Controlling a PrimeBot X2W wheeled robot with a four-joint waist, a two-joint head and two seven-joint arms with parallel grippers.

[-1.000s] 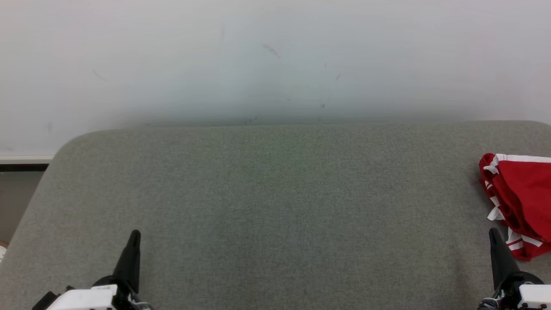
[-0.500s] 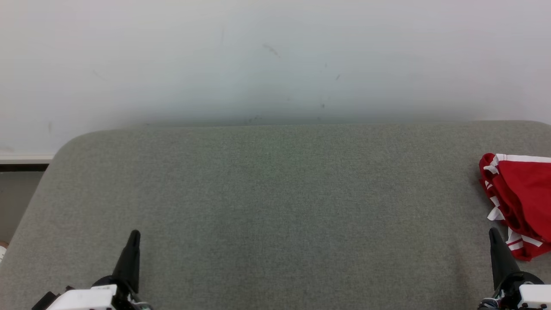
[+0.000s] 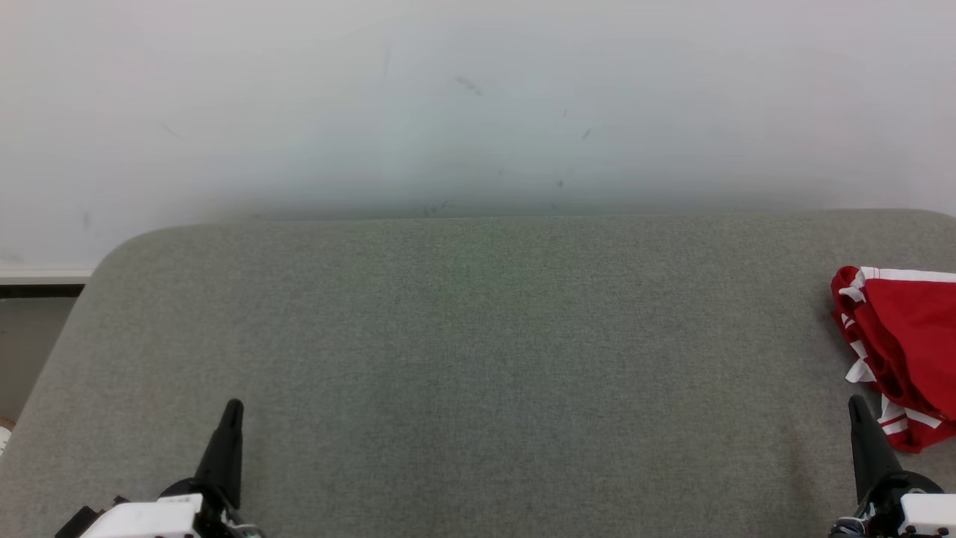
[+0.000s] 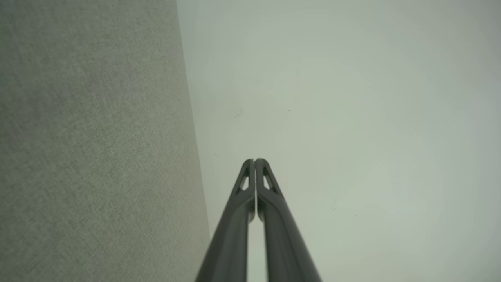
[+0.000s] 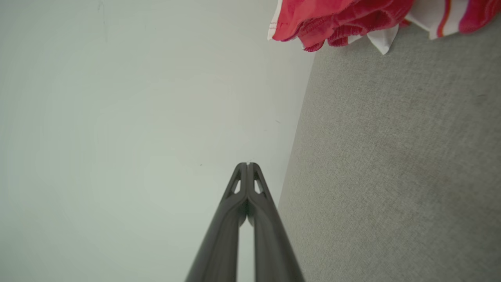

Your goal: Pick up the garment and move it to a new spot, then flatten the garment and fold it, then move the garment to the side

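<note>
The garment, bright red with white stripes and sleeve ends, lies folded at the right edge of the grey fabric surface, partly cut off by the frame. In the right wrist view the garment sits along the top edge. My right gripper stands at the lower right, just in front of the garment's near end, shut and holding nothing; its fingertips press together. At the lower left my left gripper is shut and holds nothing, fingertips touching.
A pale wall rises right behind the grey surface. The surface's rounded left corner drops off toward a floor strip and baseboard at the far left.
</note>
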